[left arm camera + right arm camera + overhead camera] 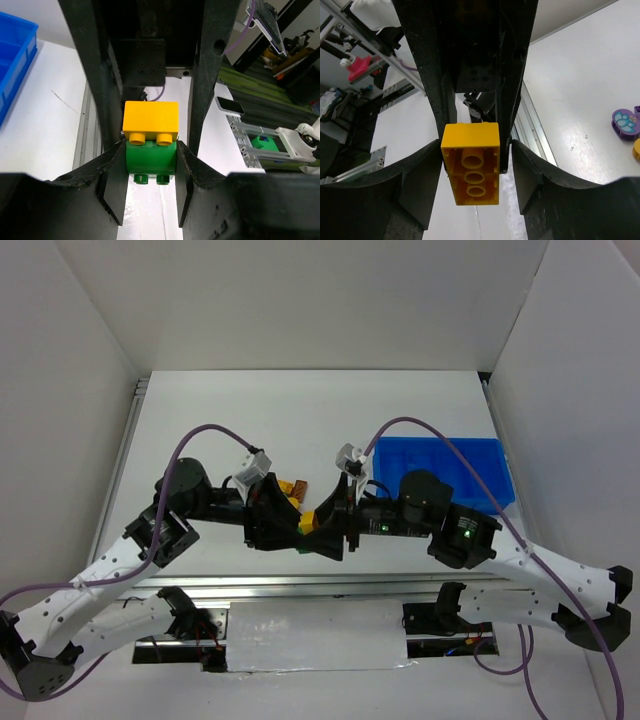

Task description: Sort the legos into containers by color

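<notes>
Both arms meet over the middle of the desk (pixel 200 410), close to its near edge, with two joined legos between them. The left tool (pixel 150 196) is clenched on the green brick (pixel 150 159), its pads pressing on both sides. The yellow brick (pixel 151 116) sits against the green one and reaches away from the left tool towards the right one. Its hollow underside faces the right wrist camera, and its long axis runs across the line between the two tools.

The right tool (pixel 476 167) straddles that brick, but I cannot tell whether its fingers press it or merely flank it. Separating the pair looks like the step in hand, which would mean a pull along that shared line.

The blue tray (pixel 440 443) lies by the right edge, nearer the right arm. A purple piece (pixel 625 121) rests on the desk.
</notes>
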You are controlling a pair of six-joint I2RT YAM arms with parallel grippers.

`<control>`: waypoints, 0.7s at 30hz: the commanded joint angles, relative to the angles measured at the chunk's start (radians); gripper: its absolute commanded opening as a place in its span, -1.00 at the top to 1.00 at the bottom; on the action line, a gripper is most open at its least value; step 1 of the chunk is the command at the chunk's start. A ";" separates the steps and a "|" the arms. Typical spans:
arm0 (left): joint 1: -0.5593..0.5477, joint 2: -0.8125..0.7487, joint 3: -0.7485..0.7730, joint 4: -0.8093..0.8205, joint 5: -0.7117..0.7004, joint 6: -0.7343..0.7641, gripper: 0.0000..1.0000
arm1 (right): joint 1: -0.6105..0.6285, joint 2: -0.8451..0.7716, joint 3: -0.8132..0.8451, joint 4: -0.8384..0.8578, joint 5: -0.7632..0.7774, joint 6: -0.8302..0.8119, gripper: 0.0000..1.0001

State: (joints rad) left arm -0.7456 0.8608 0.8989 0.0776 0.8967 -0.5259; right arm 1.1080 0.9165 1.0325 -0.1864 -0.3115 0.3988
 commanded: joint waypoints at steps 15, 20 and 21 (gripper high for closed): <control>-0.018 -0.002 -0.002 0.067 0.039 0.018 1.00 | -0.005 -0.053 0.020 0.051 0.011 -0.011 -0.32; -0.018 -0.002 0.000 0.065 0.042 0.018 1.00 | -0.004 -0.030 0.028 0.054 0.014 -0.014 -0.14; -0.018 -0.003 -0.002 0.065 0.042 0.020 1.00 | -0.005 -0.027 0.028 0.054 0.017 -0.012 0.22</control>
State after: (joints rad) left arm -0.7578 0.8680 0.8932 0.0799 0.9184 -0.5220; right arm 1.1053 0.8856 1.0325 -0.1745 -0.2951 0.3927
